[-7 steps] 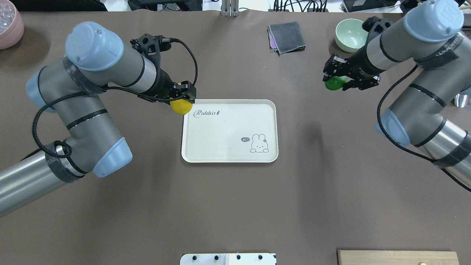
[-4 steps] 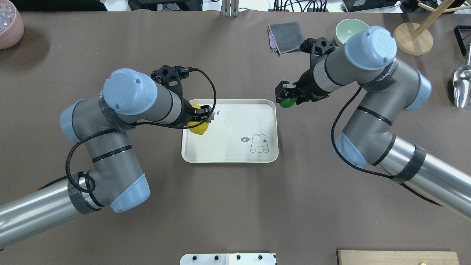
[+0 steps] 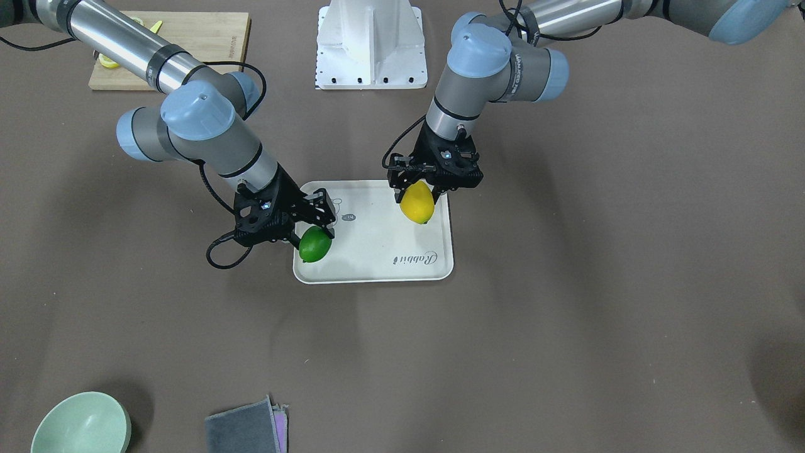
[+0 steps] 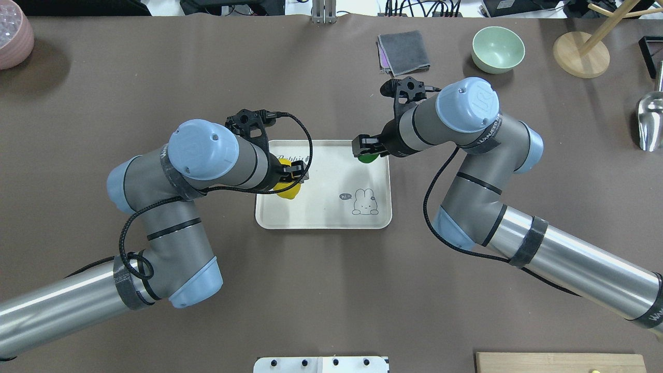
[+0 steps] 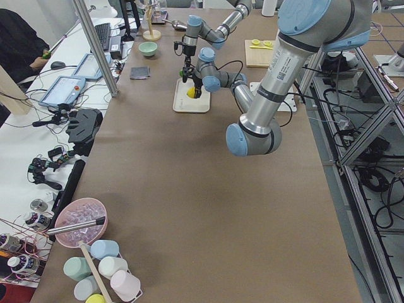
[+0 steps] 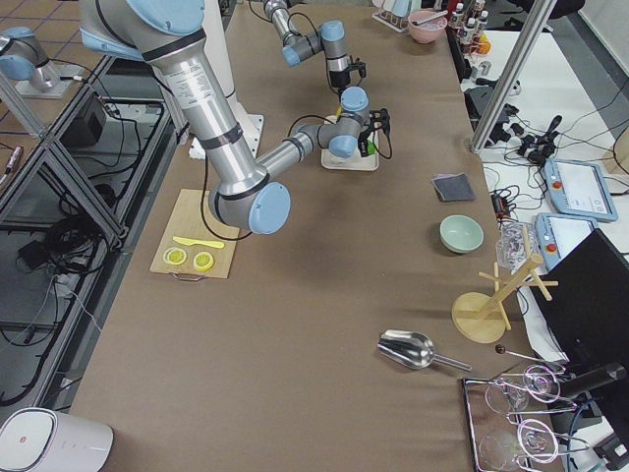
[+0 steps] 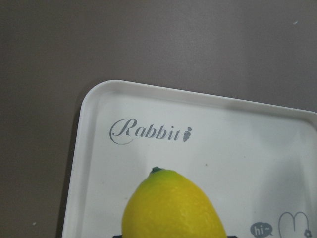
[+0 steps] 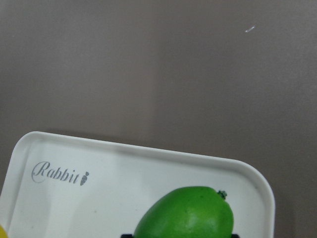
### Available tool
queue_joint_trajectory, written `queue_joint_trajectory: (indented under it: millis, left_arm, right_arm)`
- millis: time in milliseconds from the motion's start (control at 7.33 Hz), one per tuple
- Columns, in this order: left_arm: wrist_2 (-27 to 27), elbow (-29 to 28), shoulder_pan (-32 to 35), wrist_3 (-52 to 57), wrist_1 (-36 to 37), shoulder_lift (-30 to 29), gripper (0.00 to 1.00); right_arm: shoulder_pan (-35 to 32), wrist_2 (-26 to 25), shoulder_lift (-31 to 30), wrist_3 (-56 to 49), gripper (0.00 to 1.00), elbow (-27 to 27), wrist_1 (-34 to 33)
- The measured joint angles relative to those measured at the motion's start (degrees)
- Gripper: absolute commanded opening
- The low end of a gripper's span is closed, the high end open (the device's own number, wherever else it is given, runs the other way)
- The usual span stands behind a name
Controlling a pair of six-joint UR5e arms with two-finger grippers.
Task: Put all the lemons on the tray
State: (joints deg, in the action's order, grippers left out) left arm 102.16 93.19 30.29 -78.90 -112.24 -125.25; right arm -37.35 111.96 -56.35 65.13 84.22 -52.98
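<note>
Left gripper (image 3: 420, 189) is clamped on the bright yellow oval lemon (image 3: 417, 202), over the left side of the cream-white rectangular tray (image 4: 321, 207), just inside its rim. Right gripper (image 3: 312, 228) is clamped on the glossy green oval lemon (image 3: 314, 245), over the tray's far right corner. Contact with the tray floor cannot be determined.

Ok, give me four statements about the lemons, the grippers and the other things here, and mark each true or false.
1. The left gripper grips the yellow lemon within the outline of the tray. True.
2. The green lemon lies free on the table. False: the right gripper is shut on it, at a corner of the tray.
3. The lemon slices lie on the cutting board. True.
4. The mint bowl sits on the tray. False: it stands on the table, well apart from the tray.
</note>
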Motion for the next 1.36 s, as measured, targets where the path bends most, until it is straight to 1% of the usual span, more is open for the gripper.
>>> queue_joint_trajectory:
  millis: [136, 273, 409, 682, 818, 955, 1091, 1227, 1364]
  left_arm:
    - [-0.02, -1.26, -0.01, -0.02, -0.90, -0.25, 0.00]
    - [-0.02, -2.27, -0.03, -0.02, -1.33, -0.48, 0.00]
    - [-0.03, -3.29, -0.03, -0.01, -1.54, -0.87, 0.00]
    - [-0.03, -4.64, 0.02, 0.11, -1.54, -1.40, 0.00]
    - [-0.03, -5.24, 0.02, 0.15, -1.51, -1.47, 0.89]
    - [-0.03, -5.50, 0.06, 0.24, -1.50, -1.53, 0.98]
    - [-0.05, -5.44, 0.15, 0.43, -1.43, -1.51, 0.98]
    - [-0.07, -5.24, 0.43, 0.73, -1.25, -1.41, 0.98]
    - [0.07, -4.51, 1.24, 2.16, -0.74, -1.24, 0.98]
  right_arm:
    - [0.82, -1.01, 0.79, 0.12, 0.00, -0.76, 0.03]
    - [1.46, -1.72, 1.54, 0.30, 0.55, -1.75, 0.05]
    - [1.87, -2.03, 1.91, 0.45, 0.99, -2.27, 0.07]
    - [2.22, -2.16, 2.99, 0.85, 1.00, -2.50, -0.86]
    - [2.12, -2.12, 4.06, 0.99, 1.00, -2.41, -2.47]
    - [1.70, -1.92, 4.95, 1.06, 1.00, -2.23, -3.59]
    - [0.66, -1.15, 5.47, 1.06, 1.00, -2.00, -4.18]
    - [-1.23, 1.03, 5.77, 1.05, 1.00, -1.84, -4.48]
    - [-3.77, 4.32, 5.77, 1.01, 1.00, -1.76, -4.77]
